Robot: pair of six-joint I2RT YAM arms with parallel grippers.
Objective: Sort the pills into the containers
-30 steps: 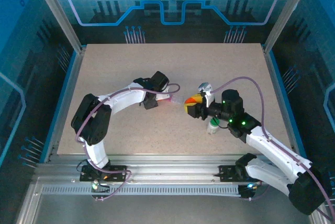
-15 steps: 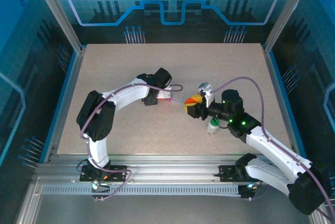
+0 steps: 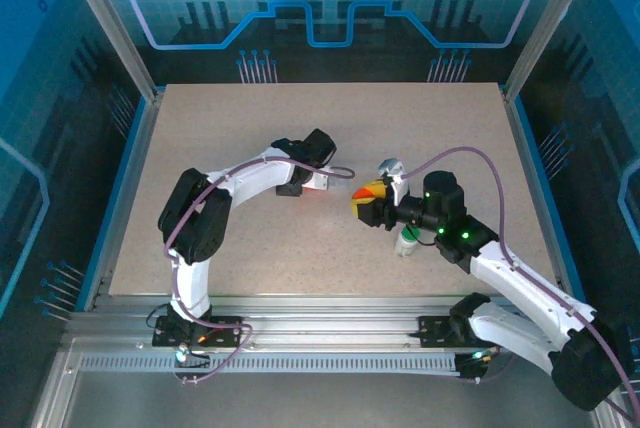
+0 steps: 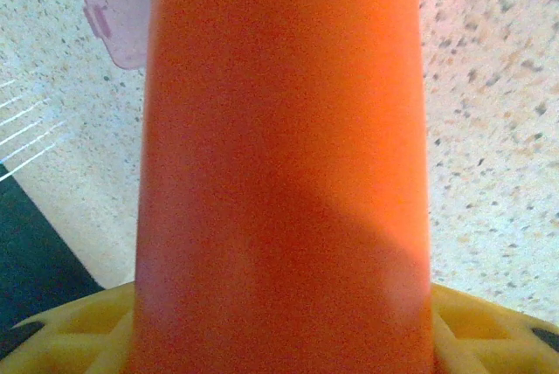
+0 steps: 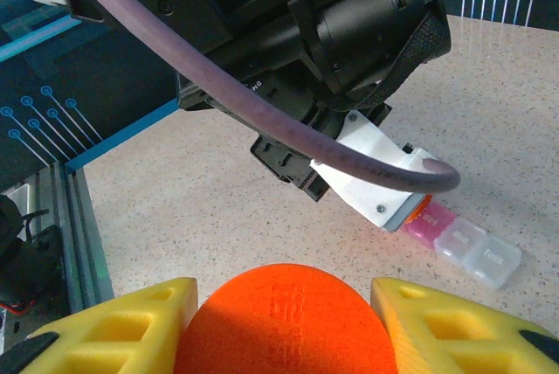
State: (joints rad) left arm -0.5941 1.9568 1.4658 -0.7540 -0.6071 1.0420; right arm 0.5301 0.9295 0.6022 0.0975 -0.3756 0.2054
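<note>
Pill box (image 5: pixel 467 243) near the middle of the bench (image 3: pixel 450 128), just under my left end effector (image 3: pixel 316 186).

Its pink compartment (image 4: pixel 113 7) is on the side of the left end effector, and the colourless ones are farther out. My left end effector is closed on an orange bottle (image 4: pixel 284 173). My right end effector (image 3: pixel 368 198) is near and closed on an orange round object (image 5: pixel 284 322), I think the bottle's cap. I cannot see any pills. I judge the step is pouring into the pink compartment. To do it well I should hold the bottle mouth low and exactly over that one compartment, tilt slowly so few pills come, and not push the light box.
</note>
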